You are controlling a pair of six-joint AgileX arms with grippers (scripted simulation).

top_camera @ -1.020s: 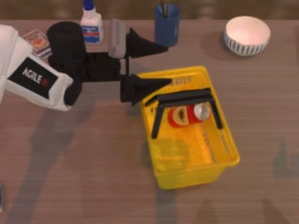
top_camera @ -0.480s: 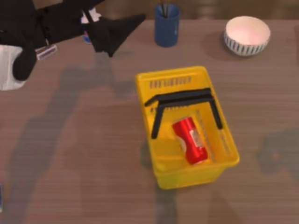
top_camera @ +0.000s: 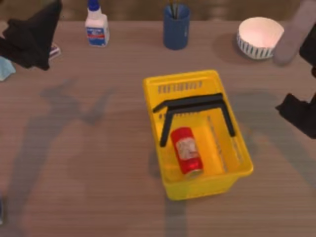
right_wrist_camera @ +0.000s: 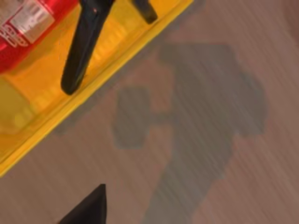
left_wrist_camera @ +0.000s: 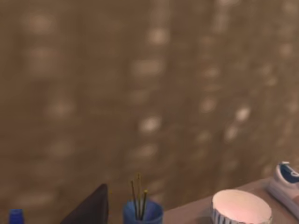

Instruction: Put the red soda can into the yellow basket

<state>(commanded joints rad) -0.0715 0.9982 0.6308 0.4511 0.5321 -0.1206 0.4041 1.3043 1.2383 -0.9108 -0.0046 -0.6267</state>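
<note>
A brown wood-grain table (top_camera: 89,163) is seen from above, with a blurred tan backdrop behind it in the left wrist view. The yellow basket (top_camera: 173,81) stands just right of the table's centre, its black handles (top_camera: 192,104) raised across the far half. The red soda can (top_camera: 186,150) lies on its side on the basket floor, silver top toward the near wall, pale emblem facing up; it is touched by neither gripper. In the right wrist view the can (right_wrist_camera: 25,28) is seen at the frame's corner inside the basket (right_wrist_camera: 60,105), beside a black handle (right_wrist_camera: 84,44).

The left gripper (top_camera: 30,42) is found at the far left corner of the table, well apart from the basket. Nothing is seen held in it; how far its fingers stand apart cannot be told. A single dark fingertip (left_wrist_camera: 91,212) is shown in the left wrist view.

The right gripper (top_camera: 298,111) is found at the right edge, beside the basket but clear of it. Nothing is seen in its grasp, and its opening cannot be told either.

Along the far edge are noted a white glue bottle (top_camera: 97,24), a blue cup (top_camera: 176,25) holding thin sticks, and a white striped bowl (top_camera: 260,37).
</note>
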